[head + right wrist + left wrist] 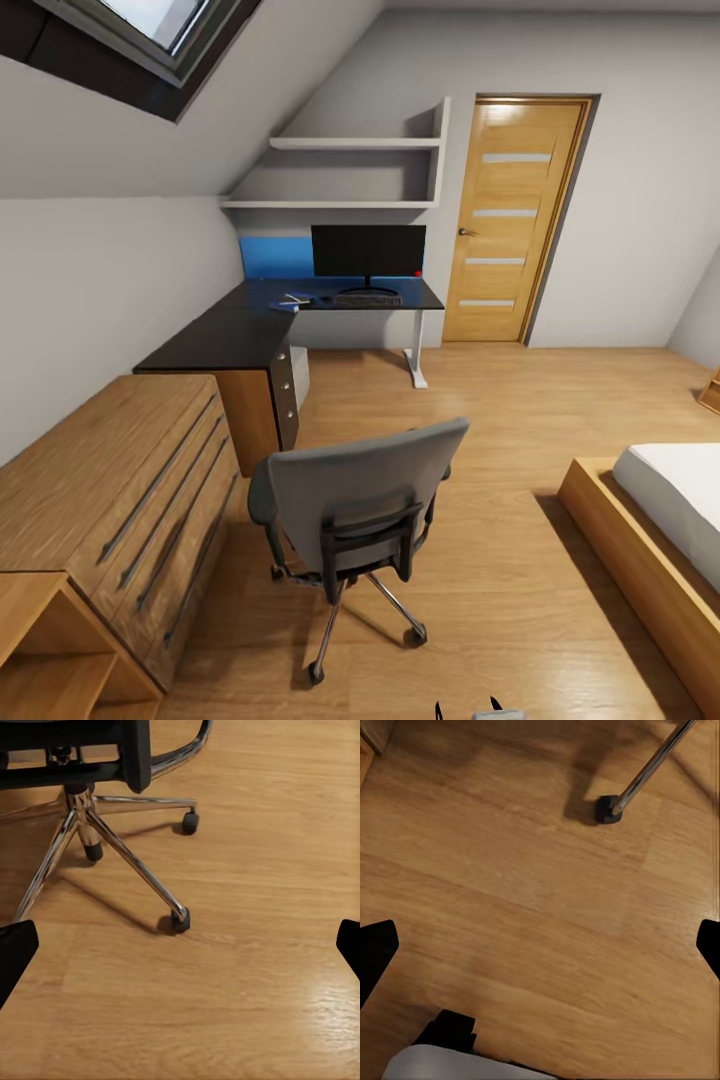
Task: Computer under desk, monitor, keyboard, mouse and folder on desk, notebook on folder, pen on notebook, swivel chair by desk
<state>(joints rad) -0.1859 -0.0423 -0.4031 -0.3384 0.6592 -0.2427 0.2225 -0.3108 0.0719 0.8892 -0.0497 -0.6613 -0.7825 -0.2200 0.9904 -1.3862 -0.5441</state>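
**Approach to the chair from behind**

Bedroom with grey walls and an oak plank floor (520, 560) is seen from the head camera. The grey upholstered swivel chair (360, 500) with chrome five-star base stands mid-floor, its back turned to the robot, well apart from the long L-shaped glossy black tabletop (250, 325) in the far corner. The wide black monitor (368, 251) is stood on that tabletop, with the slim dark keyboard (367, 299) just in front of its stand. Small items lie left of the keyboard, too small to be named. A light grey-white computer tower (300, 375) is partly seen under the tabletop beside the dark drawer unit (285, 395).

The seat is hidden by the chair back, so whether the blue folder lies there cannot be told.

The left tool (540, 945) is held wide, its dark fingertips at the edges of its wrist view, above bare floor near a castor (607, 808). The right tool (180, 945) is likewise spread wide and empty, aimed at the floor beside the chrome chair base (120, 851).

The step in hand is judged to be the approach. The chair is best rounded to one side, so that the seat is brought into view and the castors are not nudged by the base.
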